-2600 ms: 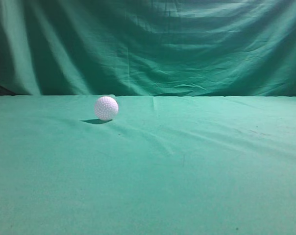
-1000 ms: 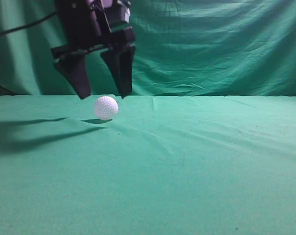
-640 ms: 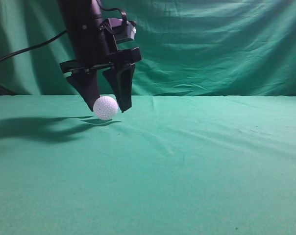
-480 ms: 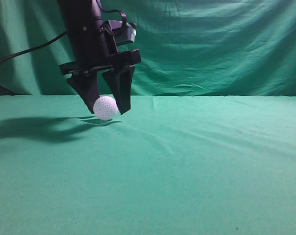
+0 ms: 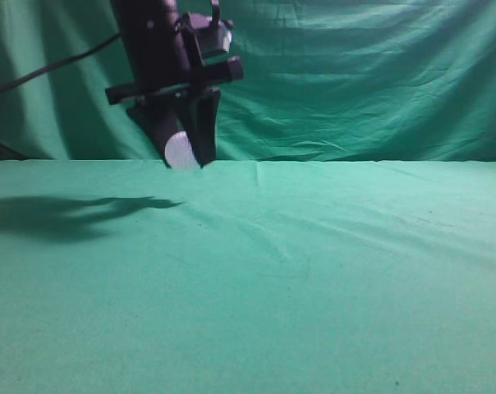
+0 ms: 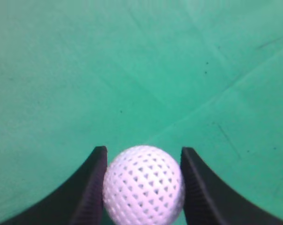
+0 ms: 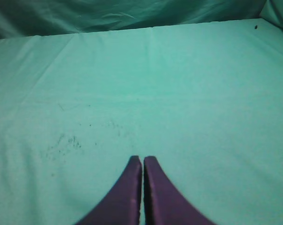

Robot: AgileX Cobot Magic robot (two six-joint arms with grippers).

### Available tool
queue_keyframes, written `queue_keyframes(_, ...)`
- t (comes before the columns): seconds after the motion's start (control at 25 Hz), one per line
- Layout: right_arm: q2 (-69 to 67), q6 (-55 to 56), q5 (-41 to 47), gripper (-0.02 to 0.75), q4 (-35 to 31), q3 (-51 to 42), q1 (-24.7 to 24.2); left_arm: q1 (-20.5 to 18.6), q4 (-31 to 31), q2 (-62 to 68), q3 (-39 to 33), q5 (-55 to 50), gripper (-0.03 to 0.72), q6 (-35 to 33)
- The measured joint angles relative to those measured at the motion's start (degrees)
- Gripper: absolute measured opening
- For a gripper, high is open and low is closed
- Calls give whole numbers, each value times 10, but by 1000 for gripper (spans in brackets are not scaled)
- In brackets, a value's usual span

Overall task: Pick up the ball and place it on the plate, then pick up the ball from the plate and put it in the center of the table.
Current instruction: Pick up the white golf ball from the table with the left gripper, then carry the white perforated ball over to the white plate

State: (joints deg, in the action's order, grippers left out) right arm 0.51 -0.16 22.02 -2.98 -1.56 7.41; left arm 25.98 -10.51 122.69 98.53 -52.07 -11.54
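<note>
The white dimpled ball [image 5: 180, 151] is held between the black fingers of my left gripper [image 5: 183, 156], lifted clear of the green table [image 5: 314, 263] at the far left. In the left wrist view the ball [image 6: 143, 185] fills the gap between the two fingers of the left gripper [image 6: 142, 161], which press on both its sides. My right gripper [image 7: 142, 160] is shut and empty above bare green cloth; it does not show in the exterior view. No plate is in view.
A draped green cloth backdrop [image 5: 355, 74] hangs behind the table. The left arm's shadow [image 5: 75, 209] lies on the cloth at the left. A black cable [image 5: 51, 66] runs off to the left from the arm.
My left gripper came down around the ball, shut on it and has lifted it off the table. The ball now hangs above where it lay.
</note>
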Motion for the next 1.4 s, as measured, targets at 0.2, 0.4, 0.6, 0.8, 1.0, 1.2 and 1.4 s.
queue_keyframes(0.2, 0, 0, 0, 0, 0, 0, 0, 0, 5, 0, 77, -88, 311, 14)
queue_keyframes(0.4, 0, 0, 0, 0, 0, 0, 0, 0, 11, -40, 95, -158, 311, 35)
queue_keyframes(0.6, 0, 0, 0, 0, 0, 0, 0, 0, 65, -101, 87, -175, 311, 67)
queue_keyframes(0.8, 0, 0, 0, 0, 0, 0, 0, 0, 121, -182, -7, -163, 311, 94)
queue_keyframes(1.0, 0, 0, 0, 0, 0, 0, 0, -24, 133, -261, -166, -93, 311, 115)
queue_keyframes(1.2, 0, 0, 0, 0, 0, 0, 0, -127, 134, -308, -257, -50, 311, 137)
queue_keyframes(1.4, 0, 0, 0, 0, 0, 0, 0, -245, 132, -310, -264, -35, 311, 144)
